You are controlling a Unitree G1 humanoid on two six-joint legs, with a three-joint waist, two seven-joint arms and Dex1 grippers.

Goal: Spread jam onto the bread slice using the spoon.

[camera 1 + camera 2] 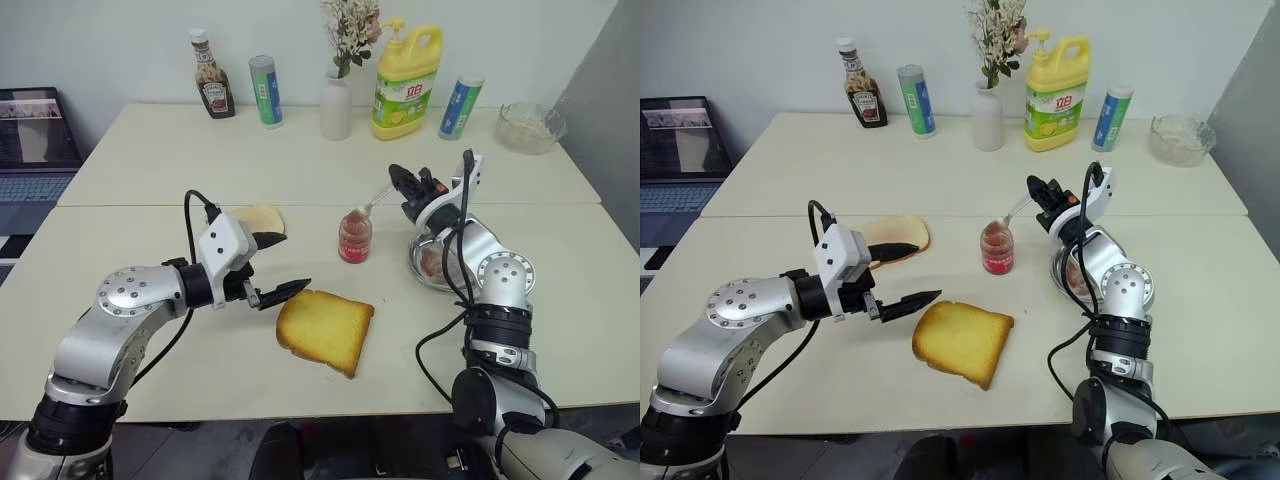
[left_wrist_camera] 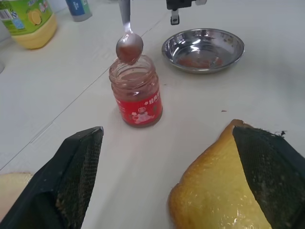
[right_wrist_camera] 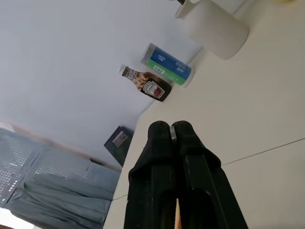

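Bread slice (image 1: 325,331) lies flat near the front edge, long axis running left-far to right-near. Left gripper (image 1: 278,268) wide open just left of it, empty. Farther: jam (image 1: 354,236) upright; right gripper (image 1: 398,180) clamped on spoon (image 1: 373,203), handle up-right, loaded bowl down-left over the jar.

Two bread slices lie on the table: the thick golden bread slice (image 1: 325,330) and a thinner pale slice (image 1: 262,218) at its 11 o'clock. There are two blue-green canisters (image 1: 265,91) (image 1: 461,106), one jam (image 1: 354,237) jar, one spoon (image 1: 375,203), one steel dish (image 2: 203,49), one ketchup bottle (image 1: 211,78), one vase (image 1: 336,105), one yellow detergent bottle (image 1: 408,82), one glass bowl (image 1: 530,126) and one laptop (image 1: 35,140).
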